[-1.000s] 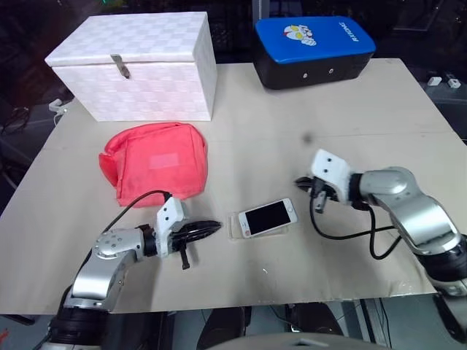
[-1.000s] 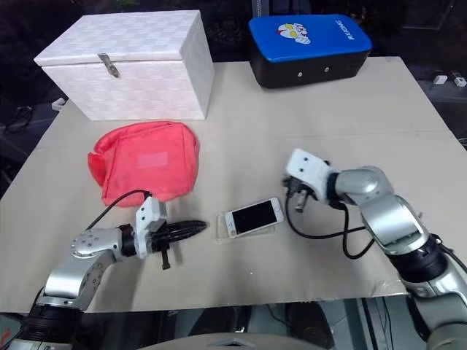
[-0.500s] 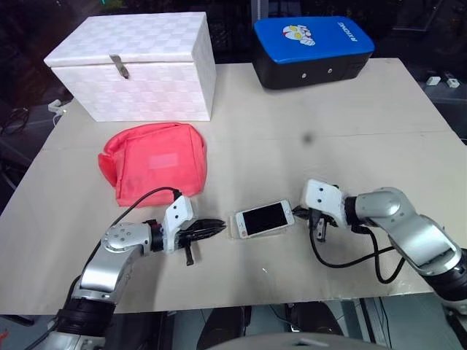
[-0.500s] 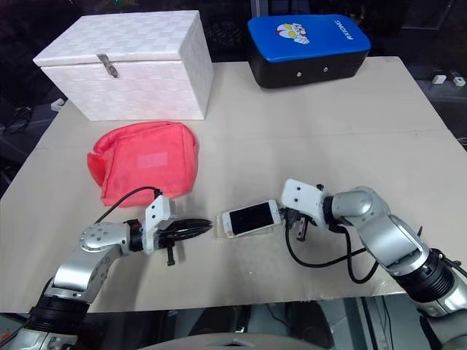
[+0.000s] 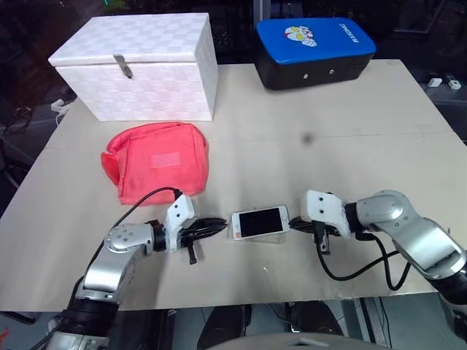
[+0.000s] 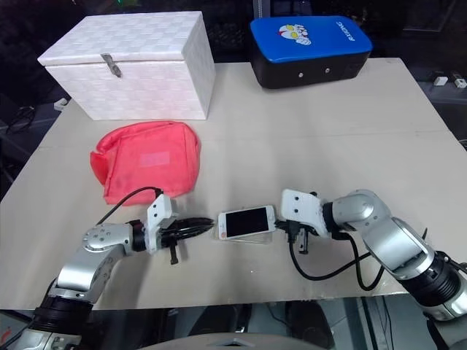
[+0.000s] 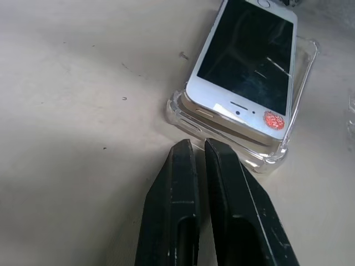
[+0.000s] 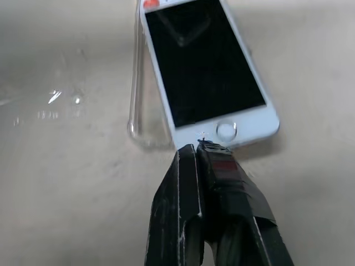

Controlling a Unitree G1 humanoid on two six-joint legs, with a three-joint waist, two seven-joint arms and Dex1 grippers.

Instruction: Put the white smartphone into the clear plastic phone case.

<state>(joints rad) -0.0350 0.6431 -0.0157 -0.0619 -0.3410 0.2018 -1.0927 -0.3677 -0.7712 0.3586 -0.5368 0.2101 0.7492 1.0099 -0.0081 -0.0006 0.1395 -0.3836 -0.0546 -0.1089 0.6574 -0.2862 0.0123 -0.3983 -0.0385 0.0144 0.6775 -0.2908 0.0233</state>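
The white smartphone [image 5: 260,221] lies screen up near the table's front edge, resting askew on top of the clear plastic phone case [image 7: 304,77], whose rim sticks out along one long side [image 8: 137,105]. My left gripper [image 5: 221,221] is shut, its tips [image 7: 194,145] just off the case's left end corner. From the other side my right gripper [image 5: 292,222] is shut too, and its tips [image 8: 197,148] meet the phone's end by the round home button. Neither gripper holds anything.
A red pouch [image 5: 157,160] lies behind the left arm. A white box [image 5: 139,65] stands at the back left, a blue-and-black case [image 5: 314,49] at the back middle. Black cables trail from both wrists. The table's front edge [image 5: 241,300] is close.
My right gripper came down and left to the phone's right end. The phone swung to lie more square to the table's edge. The left gripper edged closer to the case.
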